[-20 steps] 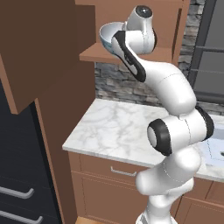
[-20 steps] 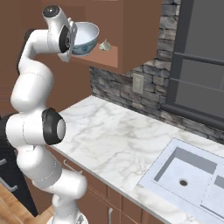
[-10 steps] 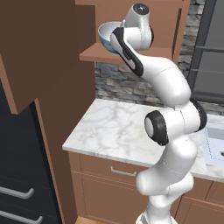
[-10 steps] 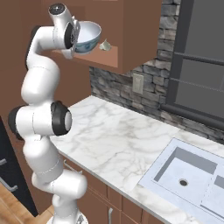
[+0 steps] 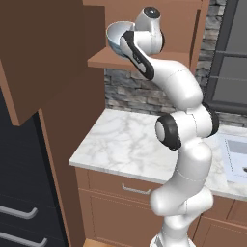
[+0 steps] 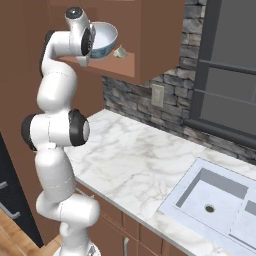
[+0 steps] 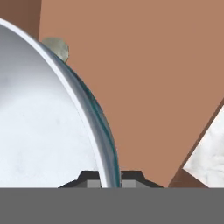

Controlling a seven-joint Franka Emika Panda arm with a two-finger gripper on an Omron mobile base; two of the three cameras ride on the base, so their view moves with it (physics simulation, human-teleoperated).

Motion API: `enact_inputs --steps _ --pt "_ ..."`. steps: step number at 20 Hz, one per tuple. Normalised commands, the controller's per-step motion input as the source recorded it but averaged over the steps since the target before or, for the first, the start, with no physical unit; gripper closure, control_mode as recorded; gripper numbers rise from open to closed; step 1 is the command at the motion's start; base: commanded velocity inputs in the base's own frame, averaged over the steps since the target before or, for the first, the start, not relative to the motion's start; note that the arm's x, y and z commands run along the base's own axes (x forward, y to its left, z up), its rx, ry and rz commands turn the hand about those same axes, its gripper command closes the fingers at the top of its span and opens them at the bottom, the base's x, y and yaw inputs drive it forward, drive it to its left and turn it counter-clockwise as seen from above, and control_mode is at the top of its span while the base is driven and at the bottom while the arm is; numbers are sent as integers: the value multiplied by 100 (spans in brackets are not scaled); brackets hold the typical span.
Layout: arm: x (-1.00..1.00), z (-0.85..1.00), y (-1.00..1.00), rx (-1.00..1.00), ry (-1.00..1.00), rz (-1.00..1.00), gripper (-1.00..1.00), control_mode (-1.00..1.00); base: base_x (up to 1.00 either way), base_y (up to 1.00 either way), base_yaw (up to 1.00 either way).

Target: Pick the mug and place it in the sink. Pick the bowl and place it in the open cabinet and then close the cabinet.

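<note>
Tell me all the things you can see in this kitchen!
Bowl: one, blue-grey, whitish inside, held at the cabinet shelf.
Lump: one, grey-white, on the shelf beside the bowl.
Cabinet: one, brown, on the wall, door open.
Counter: one, white marble.
Sink: one, pale blue-white, in the counter.
Outlet: one, grey, on the stone wall.
Gripper: one, dark fingertips shut on the bowl's rim.
</note>
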Motion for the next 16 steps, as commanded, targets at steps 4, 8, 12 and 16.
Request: enact_inputs --steps 4,8,12,16 --pt "51 -29 0 4 1 3 -100 -100 0 0 0" --pt "29 -10 1 4 5 0 -100 -100 0 0 0" --pt "0 3 0 1 0 0 -100 -100 0 0 0" --pt "0 15 0 1 0 1 -100 -100 0 0 0"
